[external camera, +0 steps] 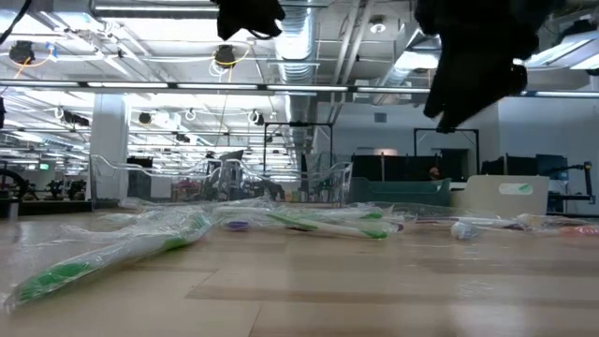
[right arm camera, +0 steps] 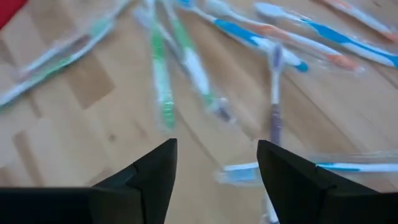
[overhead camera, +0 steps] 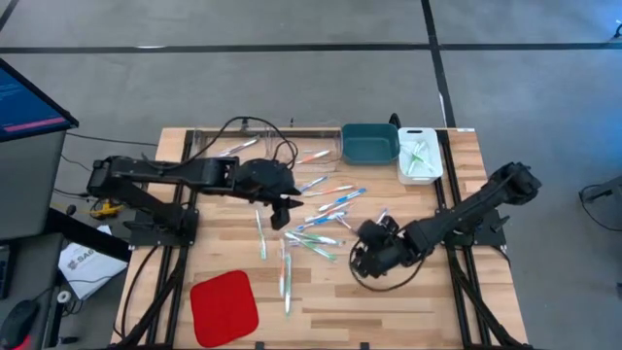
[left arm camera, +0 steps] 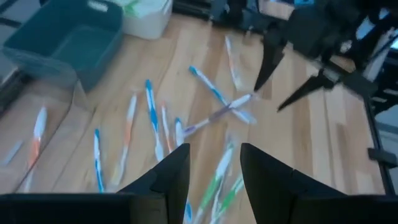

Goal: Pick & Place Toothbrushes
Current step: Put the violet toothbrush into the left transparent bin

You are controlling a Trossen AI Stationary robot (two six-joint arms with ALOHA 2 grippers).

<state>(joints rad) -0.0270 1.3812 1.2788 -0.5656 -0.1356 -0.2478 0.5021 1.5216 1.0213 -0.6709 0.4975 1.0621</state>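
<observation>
Now open fingers [right arm camera: 215, 180] above toothbrushes [overhead camera: 321, 209]

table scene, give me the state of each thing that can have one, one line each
left gripper: open, empty, above the scattered toothbrushes
right gripper: open, empty, over the toothbrushes
toothbrushes on the table: loose, lying flat, scattered and crossing each other
teal bin: upright, looks empty
white bin: upright, holds a few green toothbrushes
red pad: lying flat, nothing on it
</observation>
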